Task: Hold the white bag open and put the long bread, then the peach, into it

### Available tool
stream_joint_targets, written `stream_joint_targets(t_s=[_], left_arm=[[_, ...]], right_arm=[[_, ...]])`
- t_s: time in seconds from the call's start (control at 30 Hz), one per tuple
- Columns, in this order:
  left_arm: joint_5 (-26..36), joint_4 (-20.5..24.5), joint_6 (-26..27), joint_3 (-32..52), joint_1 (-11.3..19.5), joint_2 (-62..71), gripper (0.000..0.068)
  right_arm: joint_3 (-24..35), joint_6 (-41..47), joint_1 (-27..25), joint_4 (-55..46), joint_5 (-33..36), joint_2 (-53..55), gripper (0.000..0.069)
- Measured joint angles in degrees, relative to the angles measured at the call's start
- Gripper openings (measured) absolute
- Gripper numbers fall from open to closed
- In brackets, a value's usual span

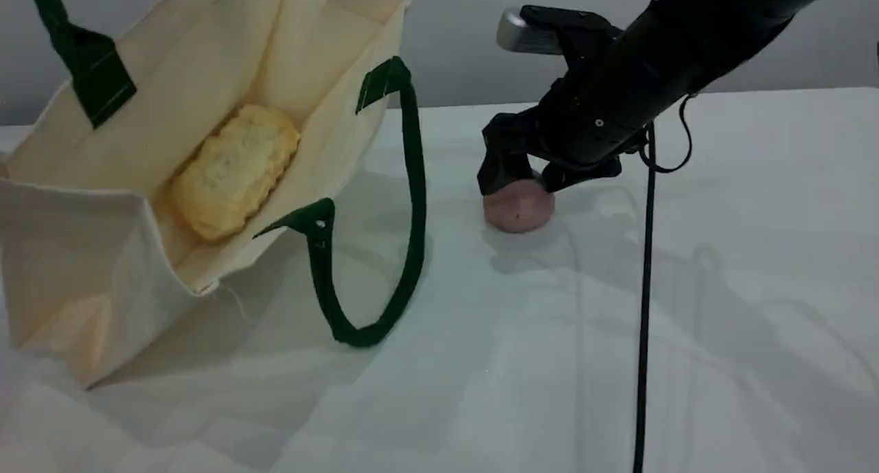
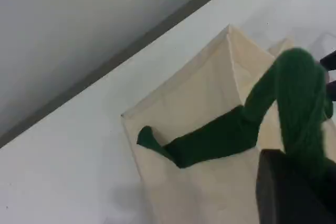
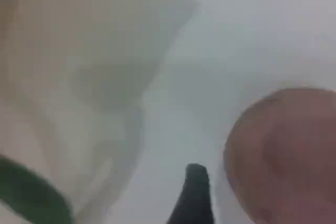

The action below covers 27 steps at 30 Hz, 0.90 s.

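Observation:
The white bag (image 1: 82,253) stands open at the left with the long bread (image 1: 233,171) lying inside it. The bag's far green handle (image 1: 82,54) is pulled up out of the scene view. In the left wrist view that handle (image 2: 226,137) runs into my left gripper, which is shut on it; one dark finger (image 2: 283,192) shows. The near handle (image 1: 414,205) droops onto the table. The peach (image 1: 518,211) sits on the table right of the bag. My right gripper (image 1: 529,178) is open just above it, a finger on each side. Its fingertip (image 3: 193,192) stands apart from the peach (image 3: 283,156).
A white cloth covers the table (image 1: 721,287). A black cable (image 1: 644,308) hangs from the right arm down to the front edge. The bag's blurred wall (image 3: 79,77) lies left of the right gripper.

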Motion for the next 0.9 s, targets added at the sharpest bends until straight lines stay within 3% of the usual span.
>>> stream_joint_targets(t_s=[0.13, 0.27, 0.6, 0.9], left_arm=[[0.0, 0.0, 0.11, 0.0, 0.0, 0.0, 0.0089], [0.0, 0.0, 0.11, 0.0, 0.0, 0.0, 0.0089], [0.0, 0.0, 0.15, 0.0, 0.0, 0.0, 0.0089], [0.0, 0.0, 0.15, 0.0, 0.0, 0.0, 0.0089]], right_arm=[[-0.05, -0.06, 0.0, -0.43, -0.73, 1.36, 0.0573], [-0.06, -0.06, 0.0, -0.7, -0.97, 1.97, 0.0526], [-0.06, -0.45, 0.0, -0.6, -1.07, 1.97, 0.0213], [0.13, 0.14, -0.98, -0.97, 2.07, 0.92, 0.0208]])
